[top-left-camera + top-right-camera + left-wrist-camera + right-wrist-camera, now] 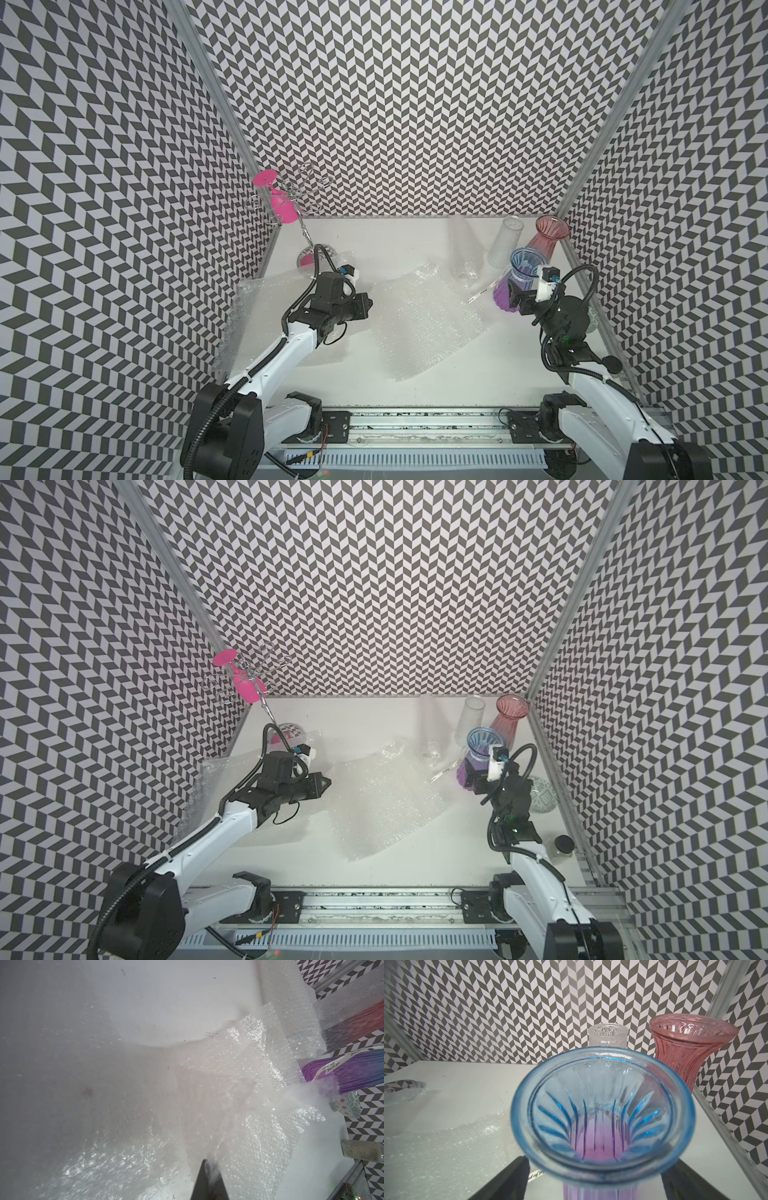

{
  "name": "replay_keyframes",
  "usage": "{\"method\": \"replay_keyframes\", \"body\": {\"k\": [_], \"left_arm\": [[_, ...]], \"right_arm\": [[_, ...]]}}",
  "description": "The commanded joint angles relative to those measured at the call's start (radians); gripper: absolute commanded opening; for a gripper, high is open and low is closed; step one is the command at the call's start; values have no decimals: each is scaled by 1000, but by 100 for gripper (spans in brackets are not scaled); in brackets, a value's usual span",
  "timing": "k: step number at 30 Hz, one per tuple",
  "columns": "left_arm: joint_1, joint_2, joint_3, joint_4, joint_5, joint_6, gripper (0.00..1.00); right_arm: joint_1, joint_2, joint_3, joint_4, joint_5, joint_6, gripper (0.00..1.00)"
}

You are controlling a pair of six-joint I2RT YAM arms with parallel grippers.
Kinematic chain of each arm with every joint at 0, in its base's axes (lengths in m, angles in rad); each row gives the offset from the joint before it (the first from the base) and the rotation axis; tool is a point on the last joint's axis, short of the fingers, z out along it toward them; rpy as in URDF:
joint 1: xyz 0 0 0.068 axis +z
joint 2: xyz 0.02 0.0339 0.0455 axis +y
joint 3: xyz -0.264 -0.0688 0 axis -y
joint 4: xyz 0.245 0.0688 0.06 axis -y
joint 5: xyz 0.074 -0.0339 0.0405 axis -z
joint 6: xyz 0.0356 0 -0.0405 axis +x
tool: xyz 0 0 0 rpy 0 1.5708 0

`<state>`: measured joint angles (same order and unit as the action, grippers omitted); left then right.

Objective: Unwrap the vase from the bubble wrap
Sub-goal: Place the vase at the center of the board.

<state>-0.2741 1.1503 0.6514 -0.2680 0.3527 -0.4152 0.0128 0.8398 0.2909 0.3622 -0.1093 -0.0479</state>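
Note:
A blue-to-purple glass vase stands upright at the right of the table with no wrap on it. My right gripper is open, one finger on each side of the vase's neck with a gap showing. A sheet of bubble wrap lies spread over the table's middle. My left gripper is shut on a pinch of this bubble wrap at its left edge. A second sheet lies under my left arm.
A pink vase and a clear glass vase stand behind the blue one. A patterned round vase and a black-lidded jar sit by the right wall. A printed ribbon lies beside the blue vase. A wire rack with a pink glass stands at the back left.

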Motion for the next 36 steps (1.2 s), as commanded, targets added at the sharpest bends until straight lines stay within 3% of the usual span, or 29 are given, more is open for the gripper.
{"method": "replay_keyframes", "body": {"k": [1, 8, 10, 13, 17, 22, 29, 36], "left_arm": [[24, -30, 20, -30, 5, 44, 0], [70, -77, 110, -124, -1, 85, 0], [70, -92, 147, -151, -6, 87, 0], [69, -93, 216, -208, -33, 96, 0], [70, -86, 323, -339, -159, 119, 0], [91, -68, 417, -420, -330, 195, 0], [147, 24, 519, -536, -531, 258, 0], [325, 9, 455, -509, -520, 307, 0]], "right_arm": [[0, -85, 36, -118, -7, 34, 99], [70, -185, 126, -318, 10, 51, 99], [119, -178, 161, -362, -9, 53, 99], [245, -137, 241, -440, 65, 89, 99], [376, -32, 414, -582, 98, 123, 99], [501, -38, 554, -705, 66, 97, 99], [530, -154, 523, -785, -47, 79, 99], [532, -202, 539, -819, -126, 56, 99]]}}
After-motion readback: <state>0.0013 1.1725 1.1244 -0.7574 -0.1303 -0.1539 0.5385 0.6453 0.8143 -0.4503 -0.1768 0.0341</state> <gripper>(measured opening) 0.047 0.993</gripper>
